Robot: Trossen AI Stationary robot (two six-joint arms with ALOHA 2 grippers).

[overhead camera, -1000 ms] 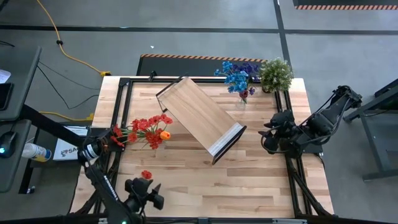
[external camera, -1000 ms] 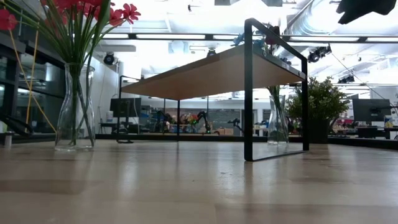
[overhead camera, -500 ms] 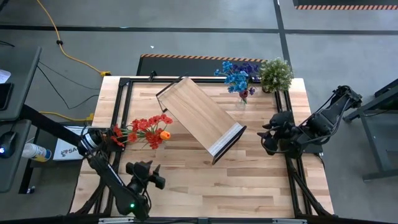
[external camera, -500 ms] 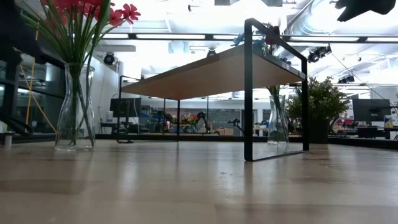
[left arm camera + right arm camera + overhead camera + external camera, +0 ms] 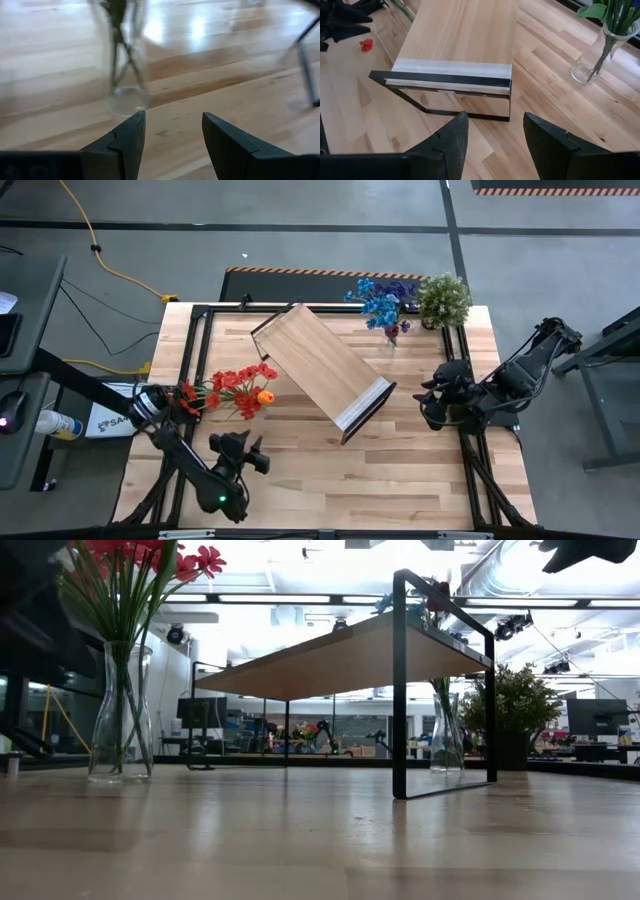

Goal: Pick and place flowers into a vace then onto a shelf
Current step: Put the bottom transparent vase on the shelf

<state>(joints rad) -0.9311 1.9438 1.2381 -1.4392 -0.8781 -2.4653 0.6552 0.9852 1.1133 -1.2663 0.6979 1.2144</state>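
Red flowers [image 5: 235, 387] are standing in a glass vase [image 5: 122, 60], not yet on the shelf [image 5: 322, 366]. The left gripper [image 5: 172, 137] is facing the vase with jaws apart and empty; the right gripper [image 5: 495, 137] is waiting, also released.

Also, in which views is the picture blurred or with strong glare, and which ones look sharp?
Left wrist view: the glass vase and its stems are smeared by blur, and bright glare lies on the table. Low view: ceiling lights behind leave the shelf backlit; the tabletop reflects them softly. Right wrist view: sharp on the shelf's white strip. High view: even light, no strong glare.
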